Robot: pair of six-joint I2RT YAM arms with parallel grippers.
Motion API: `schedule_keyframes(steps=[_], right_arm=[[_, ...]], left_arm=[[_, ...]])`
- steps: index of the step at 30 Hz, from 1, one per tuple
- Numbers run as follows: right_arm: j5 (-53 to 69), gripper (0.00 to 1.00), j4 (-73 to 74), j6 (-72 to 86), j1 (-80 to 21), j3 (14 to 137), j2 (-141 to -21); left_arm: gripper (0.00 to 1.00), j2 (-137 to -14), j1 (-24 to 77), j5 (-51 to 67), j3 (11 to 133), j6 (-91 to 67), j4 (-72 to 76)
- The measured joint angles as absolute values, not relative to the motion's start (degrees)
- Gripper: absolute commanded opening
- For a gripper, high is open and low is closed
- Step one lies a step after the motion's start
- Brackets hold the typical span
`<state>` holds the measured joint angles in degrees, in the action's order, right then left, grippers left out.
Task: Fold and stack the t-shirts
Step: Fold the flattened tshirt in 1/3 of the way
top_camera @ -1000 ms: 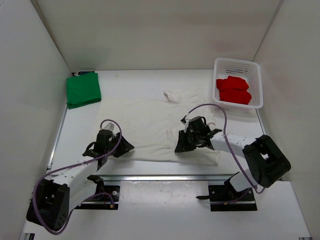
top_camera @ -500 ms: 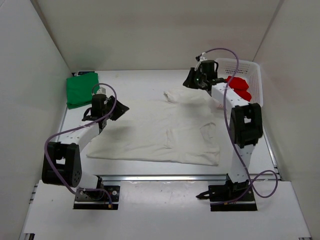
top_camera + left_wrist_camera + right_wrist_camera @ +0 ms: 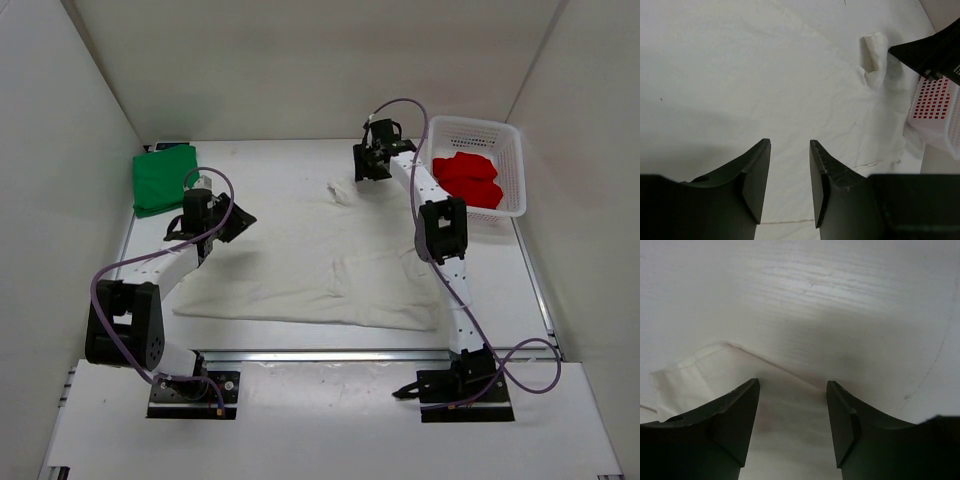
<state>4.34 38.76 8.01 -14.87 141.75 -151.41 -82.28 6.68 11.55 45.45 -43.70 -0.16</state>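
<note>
Your table [image 3: 270, 160] was a plain white surface walled in on three sides, with a metal rail [image 3: 330, 355] running along its near edge. Across the middle you had the off-white t-shirt [image 3: 300, 260] spread out as one large sheet. It lay mostly flat, with a small bunched-up lump at its far edge and a raised crease near its centre. Its near hem lay close to the rail. In the far left corner you had the green t-shirt [image 3: 167, 180], folded into a square, near the sheet's far left corner. In the far right corner stood the white mesh basket [image 3: 478, 128], just beside the sheet.
</note>
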Motion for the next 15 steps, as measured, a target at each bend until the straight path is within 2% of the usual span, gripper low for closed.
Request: schedule_keyframes(steps=[3, 4, 5, 7, 8, 15], right_arm=[[4.08, 0.52, 42.04, 7.2, -15.64, 141.93, -151.44], [4.1, 0.42, 43.4, 7.11, -15.77, 142.43, -151.61], [4.27, 0.23, 44.38, 6.76, -15.88, 142.82, -151.68], [4.78, 0.07, 45.98, 6.74, -15.99, 143.39, -151.68], [4.73, 0.03, 46.85, 6.92, -16.03, 143.94, -151.7], [-2.33, 0.0, 49.69, 6.2, -17.96, 145.56, -149.53]], left_arm=[[0.47, -82.28, 6.68, 11.6, 45.45, -43.7, -0.05], [0.47, -82.3, 6.7, 11.62, 45.45, -43.72, -0.01], [0.47, -82.3, 6.72, 11.62, 45.45, -43.72, -0.01], [0.47, -82.3, 6.83, 11.66, 45.45, -43.75, 0.1], [0.47, -82.3, 6.87, 11.7, 45.45, -43.77, 0.1], [0.47, -82.3, 6.96, 12.47, 45.43, -44.05, 1.58]])
